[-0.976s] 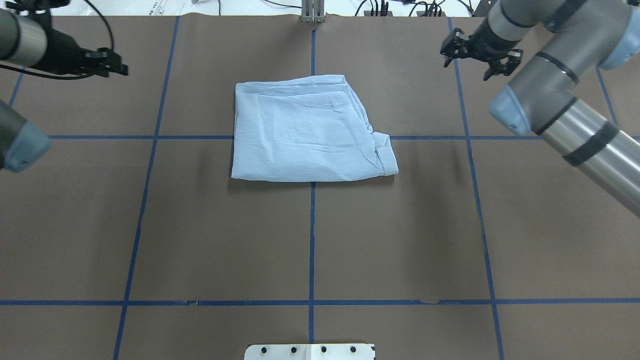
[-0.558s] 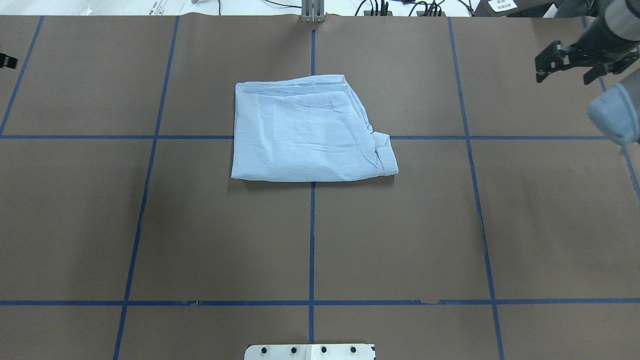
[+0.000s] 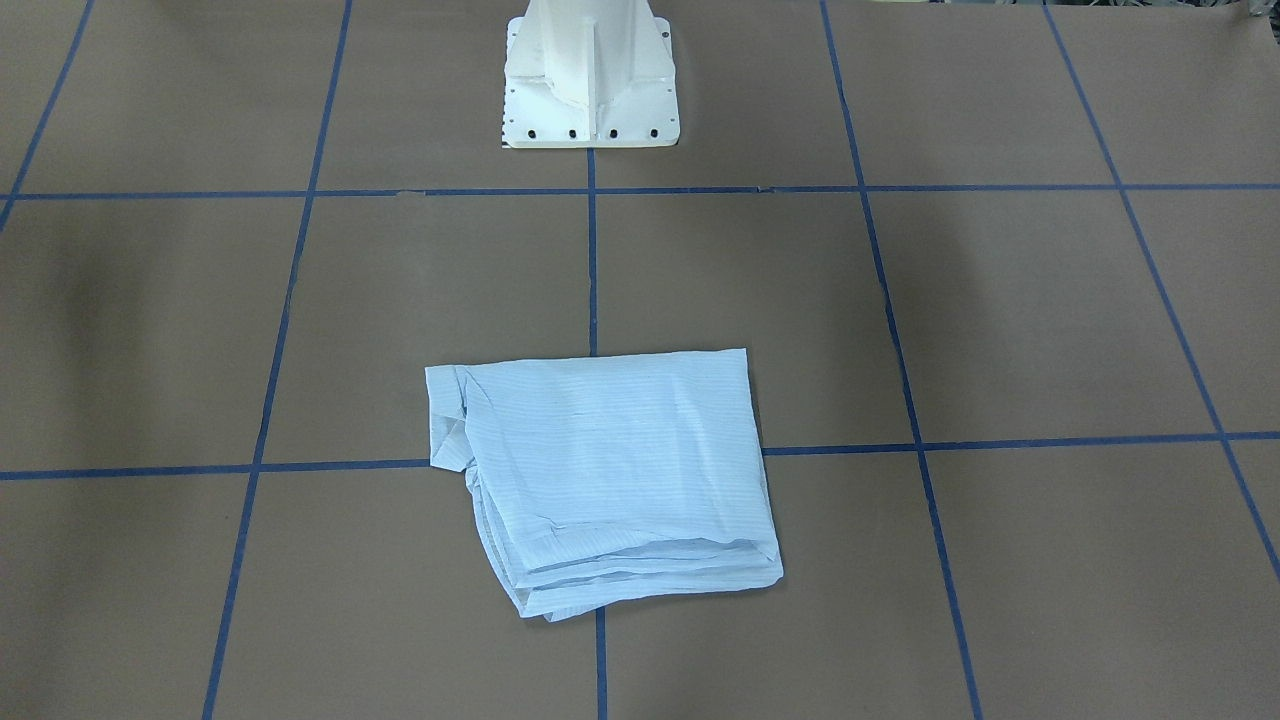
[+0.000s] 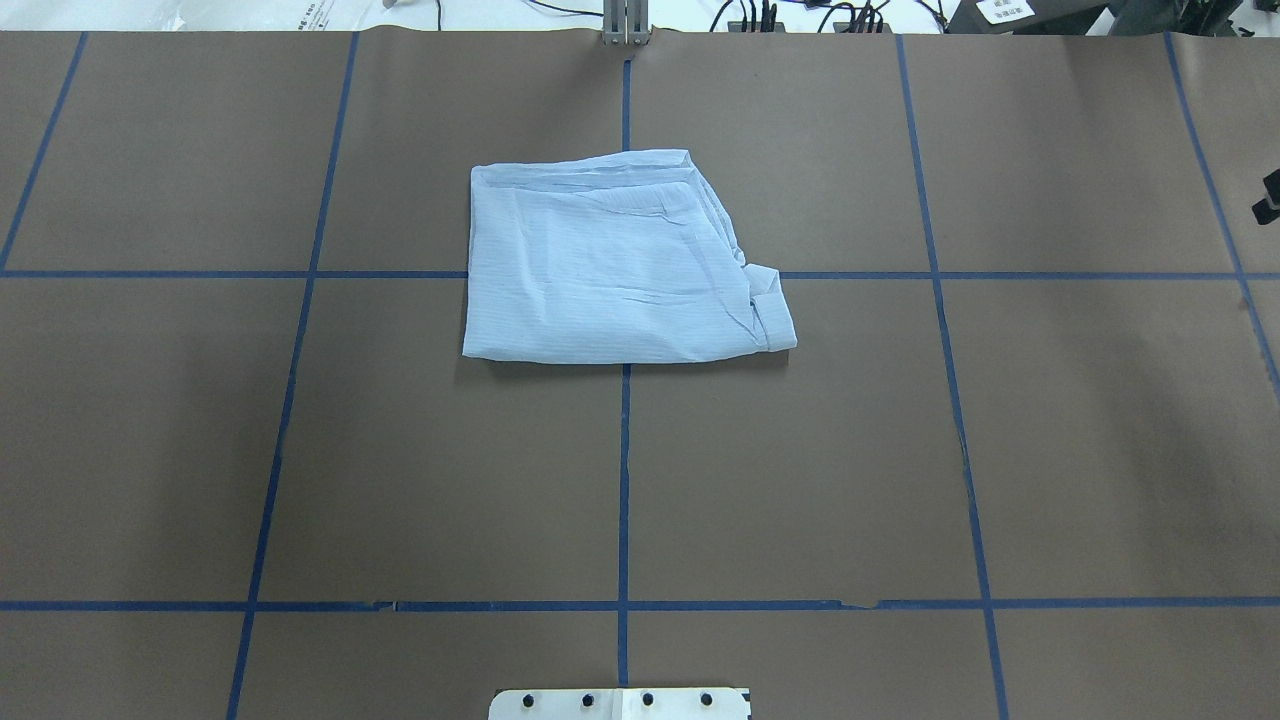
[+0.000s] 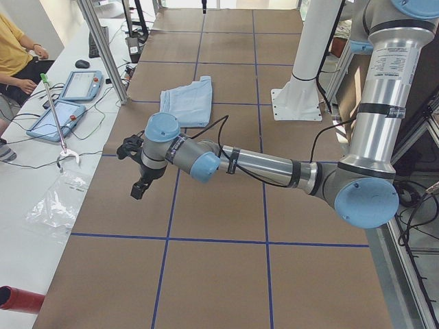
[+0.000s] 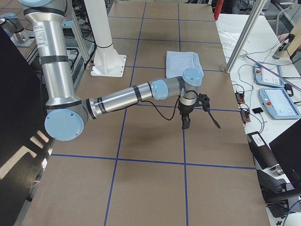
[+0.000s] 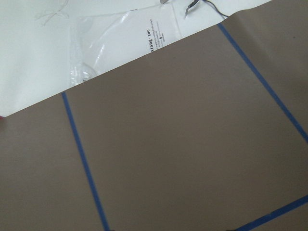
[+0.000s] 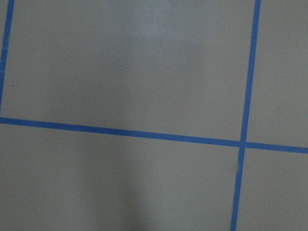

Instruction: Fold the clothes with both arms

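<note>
Front-facing view: the shirt (image 3: 600, 480) lies folded flat on the brown-papered table (image 3: 1000, 320), well apart from the white pedestal base (image 3: 590, 90). Bare paper shows on all four sides. Its stacked fold edges face the operators' side, and a bunched corner sits on the robot's right.

Overhead view: the shirt (image 4: 615, 265) straddles the centre tape line in the far half, its long axis running across the table (slightly skewed). A black sliver of the right gripper (image 4: 1270, 198) shows at the frame's edge, well clear.

Left side view: the left gripper (image 5: 137, 179) hangs over the paper near the table's side edge, far from the shirt (image 5: 187, 100); I cannot tell its spread.

Right side view: the right gripper (image 6: 195, 113) hovers over paper, apart from the shirt (image 6: 183, 62); spread unclear.

Left wrist view: paper edge, tape lines and a clear plastic bag (image 7: 120, 38).

Right wrist view: only paper and crossing tape.
</note>
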Tool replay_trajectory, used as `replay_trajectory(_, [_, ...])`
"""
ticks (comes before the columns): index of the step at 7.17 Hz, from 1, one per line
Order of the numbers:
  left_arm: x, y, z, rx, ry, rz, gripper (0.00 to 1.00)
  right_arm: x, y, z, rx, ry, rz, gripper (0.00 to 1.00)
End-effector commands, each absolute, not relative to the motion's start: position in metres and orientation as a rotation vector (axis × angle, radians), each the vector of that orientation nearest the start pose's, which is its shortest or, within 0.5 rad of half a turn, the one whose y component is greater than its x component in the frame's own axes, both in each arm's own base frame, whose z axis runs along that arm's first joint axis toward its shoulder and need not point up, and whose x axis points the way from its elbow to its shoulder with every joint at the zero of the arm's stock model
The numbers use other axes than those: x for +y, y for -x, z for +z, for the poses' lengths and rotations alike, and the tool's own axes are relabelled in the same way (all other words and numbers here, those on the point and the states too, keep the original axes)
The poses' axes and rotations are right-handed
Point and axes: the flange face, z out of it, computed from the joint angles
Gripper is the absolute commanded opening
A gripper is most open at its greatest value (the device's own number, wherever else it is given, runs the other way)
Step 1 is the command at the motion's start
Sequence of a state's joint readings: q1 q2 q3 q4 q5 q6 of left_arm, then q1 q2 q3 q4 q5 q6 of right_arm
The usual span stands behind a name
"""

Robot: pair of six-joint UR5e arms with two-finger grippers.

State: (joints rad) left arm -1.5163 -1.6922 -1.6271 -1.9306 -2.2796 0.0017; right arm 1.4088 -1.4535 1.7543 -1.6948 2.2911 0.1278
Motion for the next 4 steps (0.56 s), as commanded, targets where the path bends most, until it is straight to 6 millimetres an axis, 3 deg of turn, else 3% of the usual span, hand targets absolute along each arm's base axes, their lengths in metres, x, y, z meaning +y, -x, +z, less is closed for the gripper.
replay_trajectory(1, [-0.554,0.039,0.543,0.718,-0.467,0.237,1.00,-0.528,-0.008,0.541,-0.765,-0.075,-0.109,1.00])
replay_trajectory(3, [-0.544,0.041,0.539,0.720,-0.475,0.228,1.00,-0.526,-0.009,0.538,-0.767,-0.085,-0.118,1.00])
replay_trajectory(4, [-0.530,0.040,0.564,0.720,-0.437,0.217,1.00,-0.530,-0.008,0.534,-0.773,-0.087,-0.110,1.00])
